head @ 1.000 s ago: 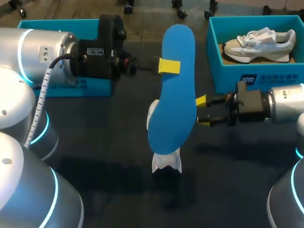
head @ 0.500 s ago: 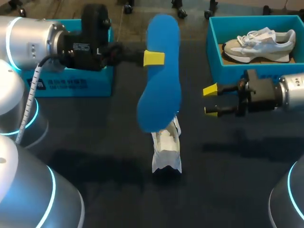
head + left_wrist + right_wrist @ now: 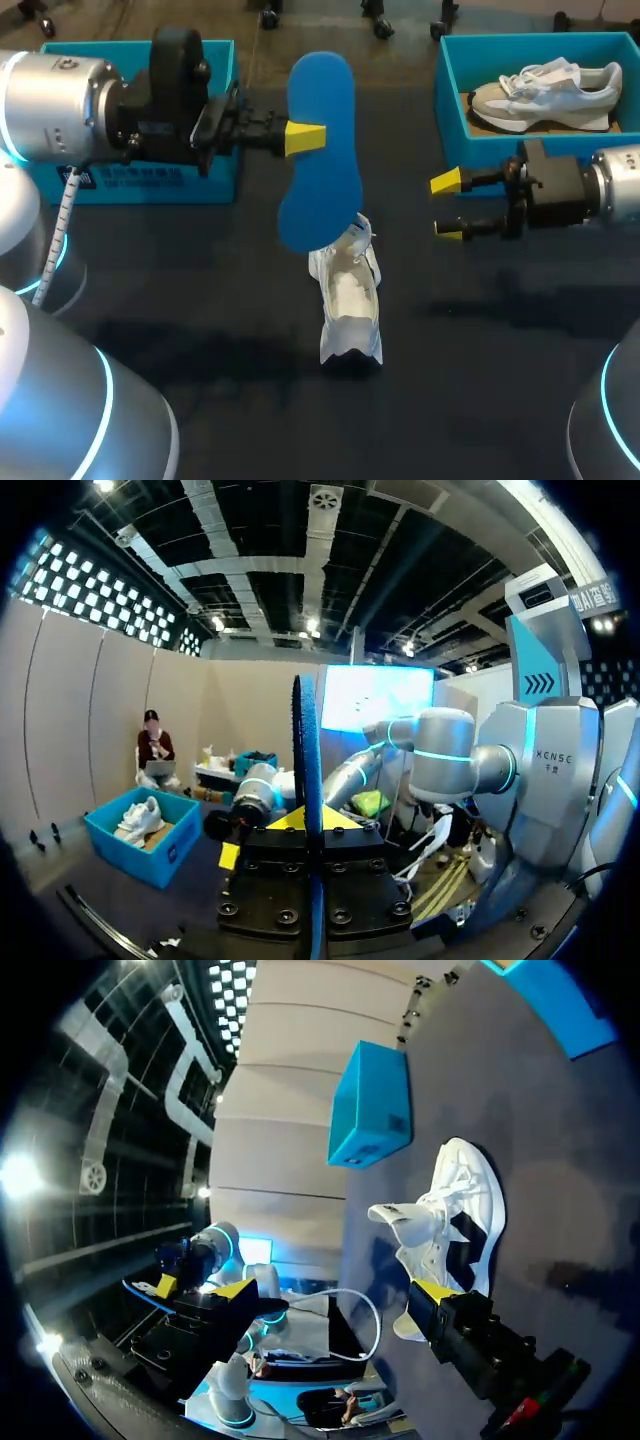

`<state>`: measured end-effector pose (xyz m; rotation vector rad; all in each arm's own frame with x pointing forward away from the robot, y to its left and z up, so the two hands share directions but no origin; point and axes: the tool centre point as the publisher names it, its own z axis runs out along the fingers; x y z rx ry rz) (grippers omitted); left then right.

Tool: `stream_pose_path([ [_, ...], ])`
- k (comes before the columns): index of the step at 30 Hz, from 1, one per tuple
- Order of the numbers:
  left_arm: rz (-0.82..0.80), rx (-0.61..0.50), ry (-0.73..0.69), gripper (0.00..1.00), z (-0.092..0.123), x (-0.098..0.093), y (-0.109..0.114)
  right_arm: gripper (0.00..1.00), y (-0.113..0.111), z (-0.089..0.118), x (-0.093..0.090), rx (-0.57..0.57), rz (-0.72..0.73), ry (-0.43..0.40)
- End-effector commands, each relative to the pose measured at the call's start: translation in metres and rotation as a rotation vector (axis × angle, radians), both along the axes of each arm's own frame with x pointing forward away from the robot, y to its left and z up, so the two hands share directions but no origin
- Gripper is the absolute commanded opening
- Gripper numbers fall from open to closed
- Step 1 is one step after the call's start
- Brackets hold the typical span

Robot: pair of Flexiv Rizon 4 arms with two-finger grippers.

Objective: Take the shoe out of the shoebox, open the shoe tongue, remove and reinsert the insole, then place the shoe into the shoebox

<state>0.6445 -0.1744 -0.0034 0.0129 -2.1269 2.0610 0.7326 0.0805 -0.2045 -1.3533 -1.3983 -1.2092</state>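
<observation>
Though thin, broad blue insole [image 3: 325, 190].

insole [image 3: 325, 185] blue | shoe [image 3: 350, 300] white | shoebox [image 3: 480, 160] teal | table [image 3: 480, 380] black

Insole [image 3: 320, 150] above shoe [image 3: 350, 305] on table [image 3: 480, 380]

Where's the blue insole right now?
In the head view, the blue insole is clamped in the left gripper, held up left of centre. Its lower end is just above the white shoe.
</observation>
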Motion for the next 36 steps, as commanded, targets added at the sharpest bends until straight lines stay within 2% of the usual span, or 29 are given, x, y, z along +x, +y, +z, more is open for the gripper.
stream_pose_path([
  [1, -0.007, 0.008, -0.092, 0.0, -0.006, -0.001, 0.006, 1.0, 0.001, 0.0, -0.001, -0.001, -0.002, 0.0],
  [5, -0.026, 0.005, -0.286, 0.0, -0.015, 0.001, 0.009, 1.0, 0.001, 0.0, -0.001, -0.001, -0.002, 0.0],
  [9, -0.014, -0.018, -0.388, 0.0, -0.021, 0.004, 0.01, 1.0, 0.001, 0.0, -0.001, -0.001, -0.002, 0.0],
  [11, -0.016, -0.034, -0.502, 0.0, -0.026, 0.008, 0.01, 1.0, 0.001, 0.0, -0.001, -0.001, -0.002, 0.0],
  [15, -0.027, -0.058, -0.625, 0.0, -0.032, 0.009, 0.01, 1.0, 0.001, 0.0, -0.001, -0.001, -0.002, 0.0],
  [23, -0.055, -0.141, -1.01, 0.0, -0.044, 0.02, 0.009, 1.0, 0.001, 0.0, -0.001, -0.001, -0.002, 0.0],
  [31, -0.066, -0.164, -1.235, 0.0, -0.048, 0.027, 0.008, 1.0, 0.001, 0.0, -0.001, -0.001, -0.002, 0.0],
  [36, -0.035, -0.185, -1.236, 0.0, -0.046, 0.029, 0.006, 1.0, 0.001, 0.0, -0.001, -0.001, -0.002, 0.0],
])
